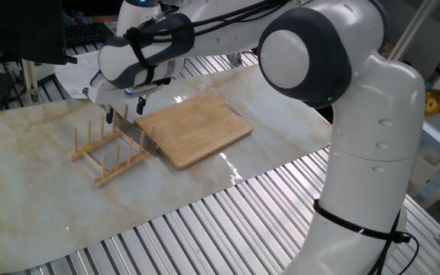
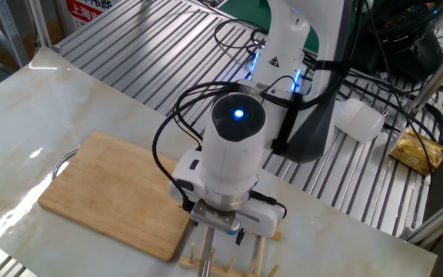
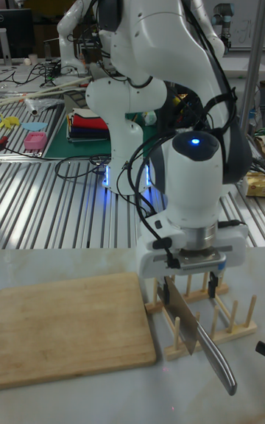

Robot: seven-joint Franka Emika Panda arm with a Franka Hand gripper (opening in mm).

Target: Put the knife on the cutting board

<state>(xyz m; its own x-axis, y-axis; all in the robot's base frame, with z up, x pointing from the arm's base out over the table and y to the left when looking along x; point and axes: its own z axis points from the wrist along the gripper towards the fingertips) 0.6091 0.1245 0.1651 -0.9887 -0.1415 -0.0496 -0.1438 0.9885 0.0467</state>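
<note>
The knife [image 1: 134,137] stands on edge in a wooden dowel rack [image 1: 101,159], left of the cutting board [image 1: 197,126]. In the tall fixed view its grey blade [image 3: 182,323] leans between the dowels and the slim handle [image 3: 219,366] points toward the camera. My gripper [image 3: 188,284] hovers right over the blade's upper end, open, one finger [image 3: 163,283] beside the blade and the other [image 3: 213,283] well apart from it. The same gripper [image 1: 126,109] shows over the rack in every fixed view. The light-brown board [image 3: 70,324] lies flat with nothing on it.
The rack's upright dowels [image 3: 230,319] stand close around the gripper's fingers. A marble-look mat [image 1: 21,153] covers the slatted metal table [image 1: 205,229]. The robot's base [image 2: 314,100] stands behind, with a white object [image 2: 360,119] and a yellow packet [image 2: 418,150] off to its side.
</note>
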